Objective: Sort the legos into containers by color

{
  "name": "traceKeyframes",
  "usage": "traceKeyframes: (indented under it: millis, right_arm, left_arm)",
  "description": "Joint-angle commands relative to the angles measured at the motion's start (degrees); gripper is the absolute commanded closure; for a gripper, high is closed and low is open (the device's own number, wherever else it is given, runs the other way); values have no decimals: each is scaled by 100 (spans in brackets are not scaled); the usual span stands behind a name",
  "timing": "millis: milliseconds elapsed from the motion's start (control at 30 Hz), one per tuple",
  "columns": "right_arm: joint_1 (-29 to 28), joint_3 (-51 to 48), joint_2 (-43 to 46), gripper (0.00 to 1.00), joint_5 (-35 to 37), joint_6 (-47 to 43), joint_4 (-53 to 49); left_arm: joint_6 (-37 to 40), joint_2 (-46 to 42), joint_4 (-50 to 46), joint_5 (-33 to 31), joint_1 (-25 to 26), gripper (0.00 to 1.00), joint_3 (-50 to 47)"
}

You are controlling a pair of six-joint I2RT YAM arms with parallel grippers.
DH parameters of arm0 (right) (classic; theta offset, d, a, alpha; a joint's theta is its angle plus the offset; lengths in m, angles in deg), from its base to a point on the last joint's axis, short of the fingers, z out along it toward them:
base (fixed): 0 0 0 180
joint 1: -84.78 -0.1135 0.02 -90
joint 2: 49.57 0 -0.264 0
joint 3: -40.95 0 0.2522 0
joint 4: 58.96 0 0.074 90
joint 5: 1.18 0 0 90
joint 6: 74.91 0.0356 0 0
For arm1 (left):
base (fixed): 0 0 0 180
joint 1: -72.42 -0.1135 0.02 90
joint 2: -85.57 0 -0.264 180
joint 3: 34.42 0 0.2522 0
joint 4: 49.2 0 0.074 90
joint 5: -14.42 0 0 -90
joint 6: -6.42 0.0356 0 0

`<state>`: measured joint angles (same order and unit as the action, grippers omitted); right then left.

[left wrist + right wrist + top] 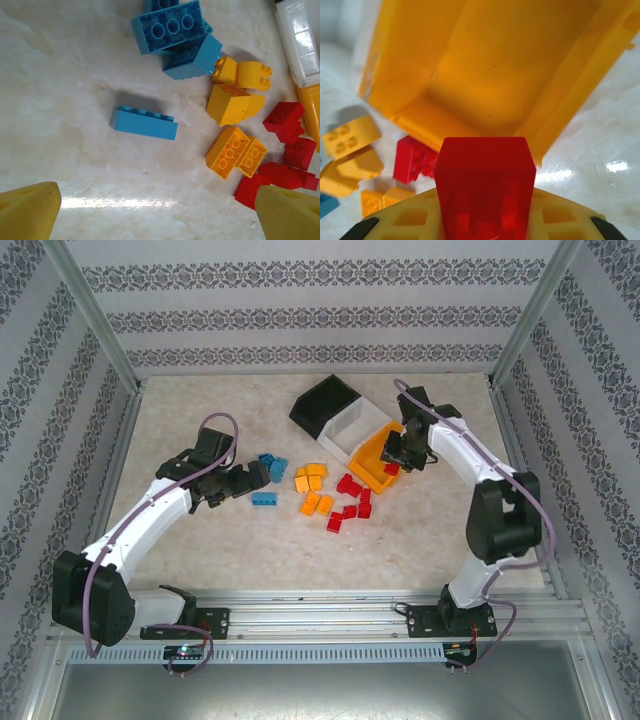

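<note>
**Right tool.** The right tool [395, 460] is pressed together on one red brick [485, 175], pinching it by two opposite side walls. The brick hangs over the near lip of the orange-yellow bin [405, 65], which sits toward the far right of the surface [60, 75]. A flat face of the brick points at the bin. The brick looks nearly square, so no long axis can be told, nor which way its studs point.

**Left tool.** The left tool [160, 212] is spread wide and holds nothing. It hovers over the middle-left of the surface, just short of a single blue brick [144, 123].

**Blue brick.** It lies apart from the blue pile [175, 30]. Its long axis runs about parallel to the near edge of the surface, and its studs show along the far side. The spread fingers line up along that axis.

**Other parts.** Orange-yellow bricks [232, 105] and red bricks [287, 125] lie in loose clusters at mid-surface. The white bin [345, 430] and the black bin [322, 402] stand beside the orange-yellow one.

**Handling (judgement).**
- The bricks are probably light, rigid and smooth-walled, and should not deform under grip.
- They may slip or twist if caught on a corner or on the studs.
- Take hold on two flat, opposite walls.
- For the long blue brick, a grip across the short width near mid-length should hold steadier than one on the ends. This calls for turning the wrist.
</note>
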<state>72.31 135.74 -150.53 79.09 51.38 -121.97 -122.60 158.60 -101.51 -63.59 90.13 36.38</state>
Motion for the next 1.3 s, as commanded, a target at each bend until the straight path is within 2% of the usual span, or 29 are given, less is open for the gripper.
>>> traceKeyframes:
  millis: [0,167,333,533,667,800,967,1100,1267]
  right_arm:
    - [56,496,-461,73,115,141,-61]
    - [89,818,-1058,71,261,59,6]
    - [131,1080,-1363,59,310,-42,-93]
    - [160,1098,-1090,48,302,-173,-122]
    - [110,964,-555,44,323,-320,-251]
    - [-298,415,175,42,441,-498,-577]
    - [-1067,-770,933,37,480,-317,-620]
    - [-1537,-1273,870,36,305,-21,-266]
    - [-1673,-1269,443,37,380,90,-20]
  left_arm:
    - [146,38,-410,11,108,0,135]
    - [212,158,-515,41,188,0,187]
    - [380,342,-662,-46,231,0,349]
    - [618,943,-646,4,215,0,685]
    - [736,1357,-602,94,216,5,986]
    - [774,1622,-593,102,272,8,1158]
    - [674,1707,-410,141,346,8,1031]
    - [601,1767,-330,235,382,8,954]
    - [520,1655,-328,241,382,8,885]
